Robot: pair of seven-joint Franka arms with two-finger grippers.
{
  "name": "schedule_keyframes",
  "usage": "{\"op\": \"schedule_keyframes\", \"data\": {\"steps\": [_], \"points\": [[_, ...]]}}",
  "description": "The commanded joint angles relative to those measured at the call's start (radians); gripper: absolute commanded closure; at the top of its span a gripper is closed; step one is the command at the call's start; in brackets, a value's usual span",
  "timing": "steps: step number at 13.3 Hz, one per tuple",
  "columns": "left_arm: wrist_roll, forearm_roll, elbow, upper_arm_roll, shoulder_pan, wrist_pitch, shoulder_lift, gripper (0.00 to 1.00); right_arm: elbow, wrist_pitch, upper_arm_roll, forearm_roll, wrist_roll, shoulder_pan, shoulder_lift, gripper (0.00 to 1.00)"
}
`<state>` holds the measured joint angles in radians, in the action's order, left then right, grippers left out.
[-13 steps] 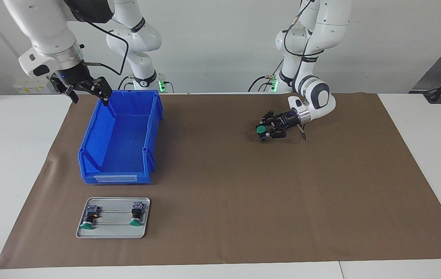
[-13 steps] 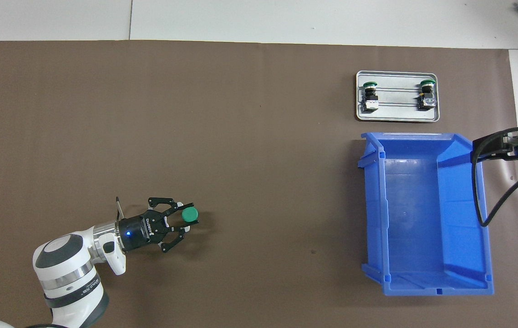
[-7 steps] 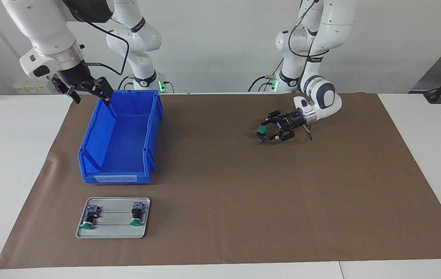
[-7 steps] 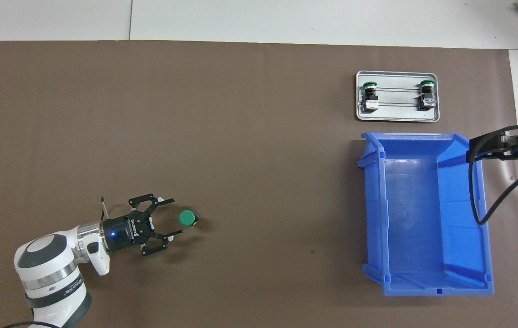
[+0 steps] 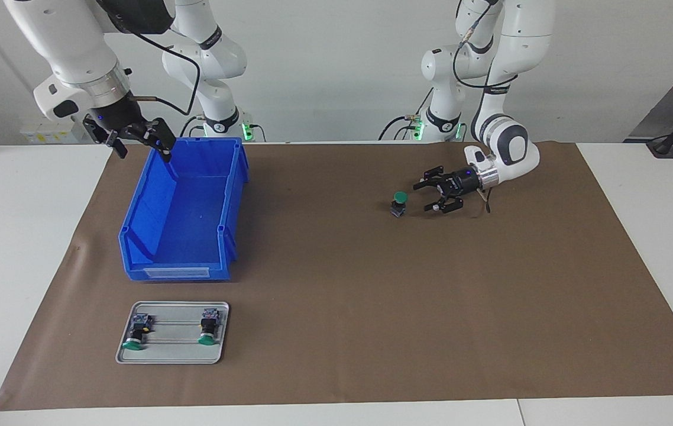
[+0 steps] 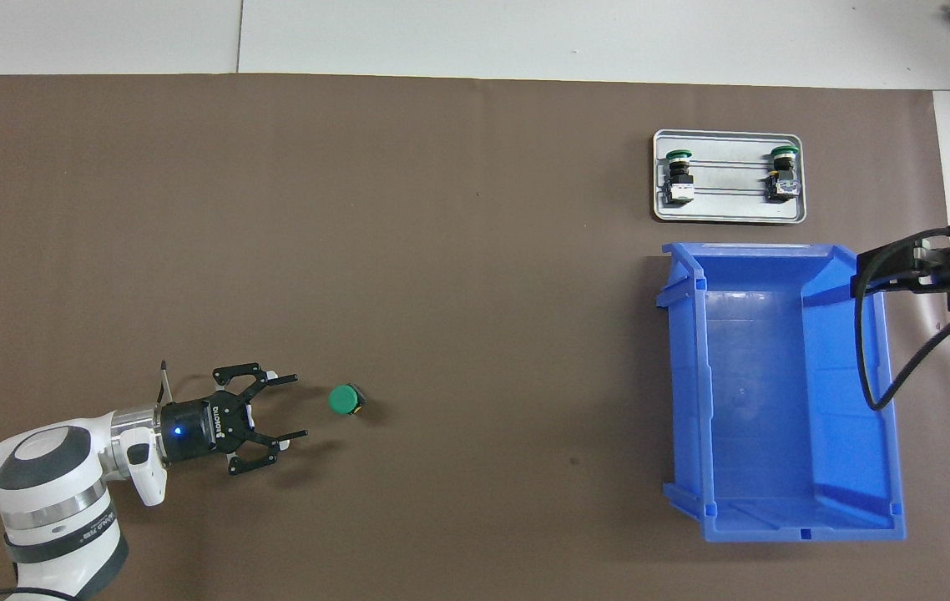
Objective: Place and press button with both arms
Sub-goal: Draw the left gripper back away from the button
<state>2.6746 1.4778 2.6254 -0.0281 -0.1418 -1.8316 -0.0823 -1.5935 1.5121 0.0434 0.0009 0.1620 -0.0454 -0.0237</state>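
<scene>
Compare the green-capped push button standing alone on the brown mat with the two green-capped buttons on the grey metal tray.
The lone button stands upright on the brown mat, cap up; the tray buttons lie on their sides on the grey tray. The lone button is beside the open left gripper; the tray buttons lie apart from both grippers. All share green caps.

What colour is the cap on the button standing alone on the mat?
Green; the overhead view shows the button best.

Green-cap button (image 5: 398, 203) upright on brown mat (image 5: 336, 331), free.

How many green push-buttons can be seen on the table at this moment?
3: one button stands on the brown mat beside the open left gripper; two buttons lie in the metal tray.
</scene>
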Motion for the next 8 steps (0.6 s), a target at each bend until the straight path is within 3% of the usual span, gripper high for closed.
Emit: {"op": "schedule_keyframes", "data": {"steps": [1,5,8], "points": [[-0.143,-0.143,-0.077,-0.003,-0.05,0.028,0.009,0.23,-0.028,0.025,-0.007,0.021,0.008,0.009,-0.021,0.0],[-0.474,-0.316,-0.184,0.001,-0.042,-0.008,0.09,0.27,-0.026,0.034,-0.008,-0.042,0.001,0.007,-0.021,0.0],[-0.778,-0.515,-0.278,-0.004,-0.03,-0.006,0.168,0.47,-0.01,0.034,-0.01,-0.061,-0.002,0.007,-0.012,0.0]]}}
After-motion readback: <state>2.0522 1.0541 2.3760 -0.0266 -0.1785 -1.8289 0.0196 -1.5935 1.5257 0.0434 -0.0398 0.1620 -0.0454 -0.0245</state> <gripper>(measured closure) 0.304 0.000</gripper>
